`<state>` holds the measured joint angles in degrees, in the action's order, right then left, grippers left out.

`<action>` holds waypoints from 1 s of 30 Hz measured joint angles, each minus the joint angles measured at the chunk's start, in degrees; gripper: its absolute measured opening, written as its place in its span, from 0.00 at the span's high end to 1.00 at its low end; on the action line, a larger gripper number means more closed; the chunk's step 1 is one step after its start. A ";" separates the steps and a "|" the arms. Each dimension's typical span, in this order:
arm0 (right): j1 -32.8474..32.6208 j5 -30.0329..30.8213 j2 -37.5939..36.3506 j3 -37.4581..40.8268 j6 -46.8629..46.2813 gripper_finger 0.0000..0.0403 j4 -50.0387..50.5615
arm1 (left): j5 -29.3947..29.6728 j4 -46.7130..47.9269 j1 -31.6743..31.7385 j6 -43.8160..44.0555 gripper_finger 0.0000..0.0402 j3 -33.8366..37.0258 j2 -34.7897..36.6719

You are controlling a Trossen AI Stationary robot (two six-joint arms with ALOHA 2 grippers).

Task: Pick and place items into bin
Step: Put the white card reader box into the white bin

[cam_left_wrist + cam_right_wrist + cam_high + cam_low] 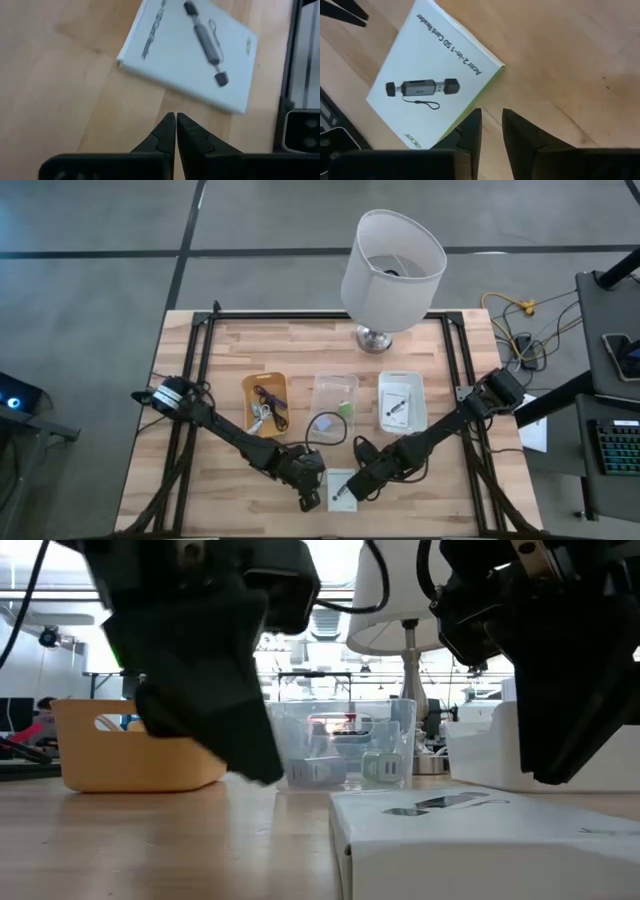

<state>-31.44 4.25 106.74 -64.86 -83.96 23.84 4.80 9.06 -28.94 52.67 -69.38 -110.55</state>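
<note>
Right claw (491, 125) slightly parted, empty, beside white "Acer 2-in-1 SD Card Reader" box (432, 75).

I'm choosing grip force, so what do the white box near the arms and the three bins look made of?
White box: likely matte printed cardboard, with crisp folded edges and product artwork. Orange bin: opaque plastic, probably, with smooth rounded walls. Middle bin: clear plastic; things show through it. White bin: looks like opaque plastic.

Grey tiled floor (90, 240) around wooden table (240, 345). White lamp (392, 270) top centre. Dark desk with keyboard (615, 445) right edge.
</note>
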 joint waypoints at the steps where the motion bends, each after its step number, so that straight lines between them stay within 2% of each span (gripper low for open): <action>1: 0.00 0.07 0.00 0.01 -0.02 0.84 -0.23 | 0.00 -0.49 -0.06 0.62 1.00 0.45 -0.21; 5: 0.00 0.22 0.00 0.02 -0.71 0.84 -0.75 | -0.26 -0.96 -0.20 1.88 1.00 1.76 -0.94; 14: 0.00 0.68 0.11 0.23 -1.14 0.84 -2.94 | -1.43 -9.15 0.13 2.62 1.00 1.89 -3.88; 30: -0.84 -2.24 3.02 1.23 -1.83 0.87 -4.10 | -1.15 -10.04 1.63 2.44 1.00 0.74 -4.72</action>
<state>-32.28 2.01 109.76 -63.63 -85.79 19.74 3.64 -0.98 -27.31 55.11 -68.64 -115.26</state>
